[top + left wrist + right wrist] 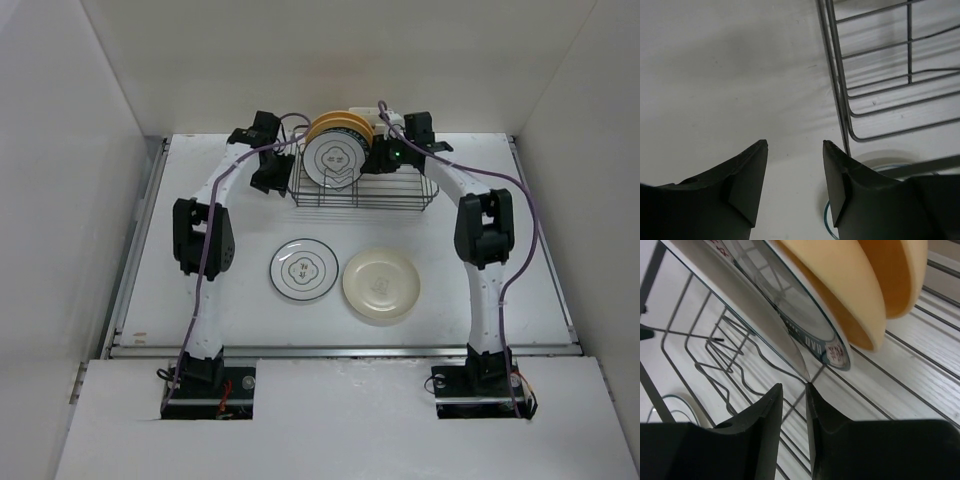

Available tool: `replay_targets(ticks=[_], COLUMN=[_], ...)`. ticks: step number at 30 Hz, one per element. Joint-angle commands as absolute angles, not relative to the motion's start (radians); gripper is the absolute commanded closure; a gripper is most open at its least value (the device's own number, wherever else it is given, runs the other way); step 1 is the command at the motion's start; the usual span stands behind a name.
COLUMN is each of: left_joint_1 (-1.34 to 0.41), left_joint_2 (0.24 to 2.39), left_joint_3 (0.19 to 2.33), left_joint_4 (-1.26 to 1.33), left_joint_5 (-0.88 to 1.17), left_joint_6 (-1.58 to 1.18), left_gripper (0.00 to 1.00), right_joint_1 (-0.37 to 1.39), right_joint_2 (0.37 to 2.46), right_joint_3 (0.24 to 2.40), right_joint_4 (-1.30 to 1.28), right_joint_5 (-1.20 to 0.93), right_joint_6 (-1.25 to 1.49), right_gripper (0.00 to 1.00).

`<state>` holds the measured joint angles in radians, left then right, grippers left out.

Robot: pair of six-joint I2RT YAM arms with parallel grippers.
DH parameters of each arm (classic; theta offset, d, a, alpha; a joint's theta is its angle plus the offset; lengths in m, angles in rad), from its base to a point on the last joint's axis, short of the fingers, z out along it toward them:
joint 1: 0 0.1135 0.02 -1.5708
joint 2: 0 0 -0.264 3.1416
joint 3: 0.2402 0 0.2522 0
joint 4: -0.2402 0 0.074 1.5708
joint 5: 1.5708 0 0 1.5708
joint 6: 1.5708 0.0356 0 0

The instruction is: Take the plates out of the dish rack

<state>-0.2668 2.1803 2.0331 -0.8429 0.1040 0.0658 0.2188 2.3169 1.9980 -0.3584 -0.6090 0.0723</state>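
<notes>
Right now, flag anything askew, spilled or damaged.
Nothing stands out: the ringed plate and the cream plate lie flat on the table, and the remaining plates stand on edge in the dish rack.

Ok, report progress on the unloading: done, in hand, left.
Done: a ringed white plate and a cream plate lie flat on the table. In hand: the right pincer is narrowly open at the rim of the racked white plate; the left pincer is open beside the dish rack. Left: that plate, a teal-rimmed plate and two yellow-orange plates.

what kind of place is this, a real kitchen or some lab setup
Probably a lab test cell: plain white walls box in a white table, with a dish rack and plates between two bolted robot arms.
</notes>
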Motion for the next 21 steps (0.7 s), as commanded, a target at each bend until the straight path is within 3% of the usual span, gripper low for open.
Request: replay_targets(ticks=[1, 3, 5, 10, 12, 16, 21], left_joint_1=[-0.279, -0.279, -0.279, -0.279, -0.279, -0.27, -0.27], left_joint_2=[2.192, 2.215, 2.224, 2.243, 2.212, 2.172, 2.204], left_joint_3=[2.075, 2.075, 2.075, 2.12, 2.12, 2.129, 2.166], left_joint_4=[-0.761, -0.727, -0.681, -0.693, -0.704, -0.729, -0.753], left_joint_5=[0.08, 0.048, 0.048, 0.087, 0.078, 0.147, 0.294], left_joint_6=[0.005, -0.05, -0.077, -0.1, -0.078, -0.054, -0.054], left_gripper=[0.54, 0.54, 0.54, 0.54, 0.54, 0.51, 0.39], right_joint_1=[0.233, 0.224, 0.224, 0.213, 0.213, 0.213, 0.213], right_joint_2=[2.342, 2.342, 2.342, 2.332, 2.319, 2.31, 2.373], right_joint_3=[2.002, 2.011, 2.02, 2.01, 2.01, 2.031, 2.123], right_joint_4=[-0.204, -0.204, -0.204, -0.239, -0.239, -0.239, -0.239], right_joint_5=[-0.68, -0.693, -0.693, -0.638, -0.621, -0.588, -0.568], right_joint_6=[0.152, 0.152, 0.152, 0.152, 0.152, 0.129, 0.12], right_gripper=[0.7, 0.67, 0.55, 0.45, 0.34, 0.3, 0.3])
